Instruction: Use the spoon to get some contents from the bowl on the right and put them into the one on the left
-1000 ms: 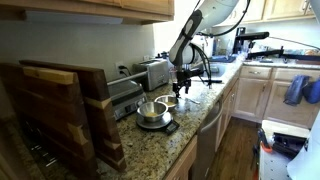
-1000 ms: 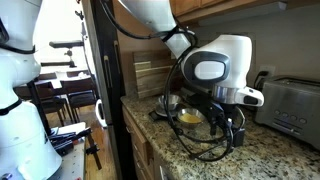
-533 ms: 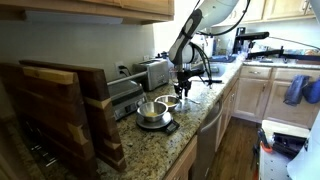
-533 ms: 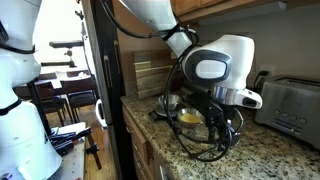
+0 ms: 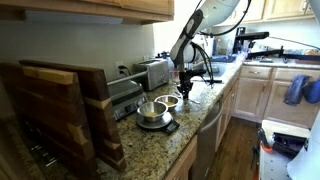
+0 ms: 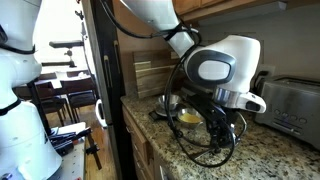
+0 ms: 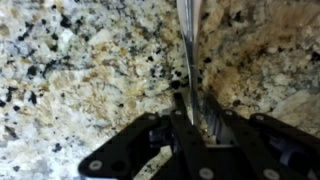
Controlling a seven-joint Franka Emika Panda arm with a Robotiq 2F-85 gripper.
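In the wrist view a thin metal spoon (image 7: pixel 187 40) lies on the speckled granite, its handle running down between my fingers (image 7: pixel 179 103). My gripper (image 7: pixel 192 100) has its jaws drawn in close on either side of the handle and is still closing on it. In both exterior views the gripper (image 5: pixel 183 92) (image 6: pixel 222 122) is down at the counter, beside two bowls. A metal bowl (image 5: pixel 152 110) sits on a small scale, and a smaller bowl (image 5: pixel 170 101) stands next to it. A bowl with yellow contents (image 6: pixel 188 116) shows behind the cables.
A toaster (image 5: pixel 153 72) (image 6: pixel 290 105) stands at the back of the counter. Tall wooden boards (image 5: pixel 60 105) fill the near end. The counter edge (image 5: pixel 205 115) drops to the kitchen floor. Black cables (image 6: pixel 205 145) hang around the gripper.
The jaws have narrowed from wide open to close around the spoon handle. The arm has stayed nearly in place at the counter.
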